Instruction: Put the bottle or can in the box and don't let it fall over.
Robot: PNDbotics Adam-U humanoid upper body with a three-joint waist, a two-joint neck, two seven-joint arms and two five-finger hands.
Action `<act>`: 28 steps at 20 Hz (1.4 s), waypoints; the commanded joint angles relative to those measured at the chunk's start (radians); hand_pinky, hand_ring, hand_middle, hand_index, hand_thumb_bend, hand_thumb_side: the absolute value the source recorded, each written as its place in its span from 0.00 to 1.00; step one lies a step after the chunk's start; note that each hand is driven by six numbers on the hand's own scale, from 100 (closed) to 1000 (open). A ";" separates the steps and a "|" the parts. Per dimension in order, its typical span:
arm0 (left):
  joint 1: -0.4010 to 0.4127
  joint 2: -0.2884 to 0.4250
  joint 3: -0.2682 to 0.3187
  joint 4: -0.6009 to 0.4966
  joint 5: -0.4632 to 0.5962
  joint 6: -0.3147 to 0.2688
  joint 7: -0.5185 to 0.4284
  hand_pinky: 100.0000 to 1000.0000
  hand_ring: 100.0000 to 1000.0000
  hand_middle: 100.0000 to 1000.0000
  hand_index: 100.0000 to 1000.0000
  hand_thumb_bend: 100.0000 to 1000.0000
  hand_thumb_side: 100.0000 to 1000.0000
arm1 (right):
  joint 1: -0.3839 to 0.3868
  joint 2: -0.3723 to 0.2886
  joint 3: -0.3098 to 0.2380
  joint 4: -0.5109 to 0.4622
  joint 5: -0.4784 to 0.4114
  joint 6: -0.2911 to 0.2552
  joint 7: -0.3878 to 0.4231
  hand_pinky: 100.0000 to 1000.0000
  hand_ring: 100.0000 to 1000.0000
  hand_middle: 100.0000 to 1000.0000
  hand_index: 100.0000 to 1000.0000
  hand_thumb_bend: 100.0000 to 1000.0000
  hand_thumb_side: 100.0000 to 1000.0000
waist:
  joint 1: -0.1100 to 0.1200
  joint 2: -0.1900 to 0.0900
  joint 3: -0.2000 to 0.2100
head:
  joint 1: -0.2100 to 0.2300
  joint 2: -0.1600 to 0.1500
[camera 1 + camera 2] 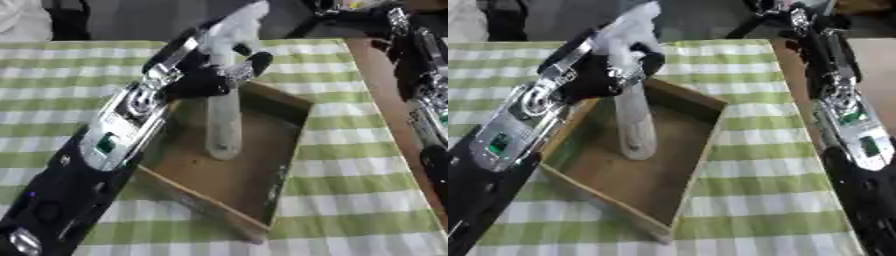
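A tall pale spray bottle point(224, 120) with a white trigger head point(234, 27) stands upright inside the open wooden box point(290, 150); its base rests on the box floor near the back left. My left hand point(214, 77) reaches in from the lower left, fingers curled round the bottle's neck just under the trigger head. My right arm point(846, 120) lies along the right edge of the table; its hand shows at the top right of both views.
The box sits on a green-and-white checked tablecloth point(350, 200). A bare brown table edge point(389, 105) runs beside the cloth at the right, under my right arm. Dark shapes stand beyond the far edge of the table.
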 commanded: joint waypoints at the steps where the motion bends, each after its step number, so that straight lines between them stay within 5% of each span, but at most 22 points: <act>1: -0.013 0.025 0.014 -0.006 -0.009 -0.009 0.003 1.00 0.74 0.75 0.83 0.56 0.36 | -0.014 -0.030 -0.010 -0.012 -0.007 0.000 -0.004 0.89 0.78 0.84 0.85 0.00 0.68 | -0.004 -0.028 0.003 | -0.003 -0.001; 15: 0.035 0.147 0.056 -0.013 0.016 0.006 0.034 1.00 0.72 0.73 0.81 0.51 0.36 | -0.005 -0.038 -0.015 -0.011 -0.007 -0.002 -0.008 0.89 0.78 0.84 0.85 0.00 0.67 | -0.015 -0.047 0.039 | -0.021 0.006; 28: 0.151 0.337 0.169 -0.069 0.097 0.033 0.156 1.00 0.72 0.73 0.82 0.44 0.41 | -0.005 -0.043 -0.013 -0.017 -0.004 -0.002 -0.005 0.89 0.78 0.84 0.85 0.00 0.66 | -0.016 -0.061 0.063 | -0.062 0.039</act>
